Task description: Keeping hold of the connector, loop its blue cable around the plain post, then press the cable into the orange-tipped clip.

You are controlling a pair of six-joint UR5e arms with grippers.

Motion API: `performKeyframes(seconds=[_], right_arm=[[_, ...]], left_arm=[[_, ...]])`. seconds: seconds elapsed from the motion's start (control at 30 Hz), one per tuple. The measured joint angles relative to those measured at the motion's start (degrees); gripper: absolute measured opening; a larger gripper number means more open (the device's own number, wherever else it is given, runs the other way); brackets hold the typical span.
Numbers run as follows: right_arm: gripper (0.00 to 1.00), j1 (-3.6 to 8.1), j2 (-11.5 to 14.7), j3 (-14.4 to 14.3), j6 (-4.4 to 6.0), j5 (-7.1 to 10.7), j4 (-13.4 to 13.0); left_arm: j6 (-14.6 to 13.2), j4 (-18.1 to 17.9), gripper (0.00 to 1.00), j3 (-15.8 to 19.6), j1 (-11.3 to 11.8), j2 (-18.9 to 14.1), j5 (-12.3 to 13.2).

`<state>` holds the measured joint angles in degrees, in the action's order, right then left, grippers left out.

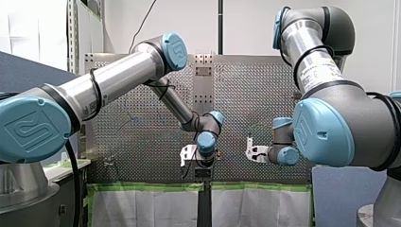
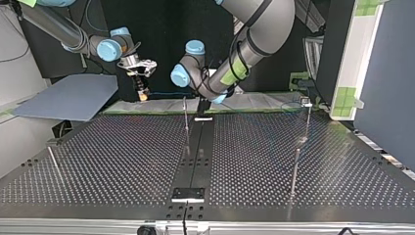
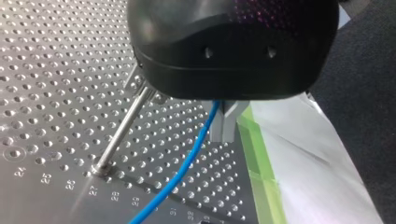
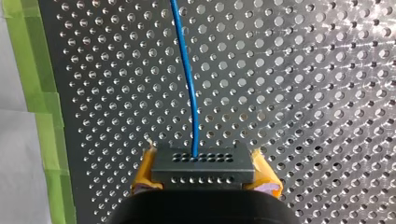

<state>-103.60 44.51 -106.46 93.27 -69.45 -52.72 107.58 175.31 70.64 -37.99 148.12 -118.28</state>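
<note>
A dark grey connector point(image 4: 203, 165) sits between the yellow pads point(image 4: 145, 173) of my right gripper point(image 4: 203, 179), which is shut on it. The blue cable point(image 4: 189, 84) leaves the connector and runs ahead over the perforated table. My left gripper point(image 3: 223, 135) has its metal fingers shut on the blue cable point(image 3: 184, 165), right beside a plain metal post point(image 3: 123, 133). In the top view my right gripper point(image 2: 142, 93) hangs at the left, and the cable point(image 2: 169, 93) spans to my left gripper point(image 2: 203, 108), next to the plain post point(image 2: 186, 120). I cannot make out an orange-tipped clip.
Further posts stand at the top view's right point(image 2: 296, 166) and left point(image 2: 54, 164); one at the far right carries a small fitting point(image 2: 306, 102). Green tape point(image 3: 261, 163) and white sheeting point(image 3: 317, 158) border the table's edge near both grippers.
</note>
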Motion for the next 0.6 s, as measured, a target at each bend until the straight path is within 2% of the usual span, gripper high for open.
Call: performKeyframes(seconds=[0.37,0.6], right_arm=[[0.11,0.02,0.0,0.2,0.0,0.06,-0.2],[0.11,0.02,0.0,0.2,0.0,0.02,-0.4]], left_arm=[[0.1,-0.3,0.0,-1.6,0.3,0.0,0.2],[0.1,-2.2,0.0,-2.0,0.6,0.1,0.3]])
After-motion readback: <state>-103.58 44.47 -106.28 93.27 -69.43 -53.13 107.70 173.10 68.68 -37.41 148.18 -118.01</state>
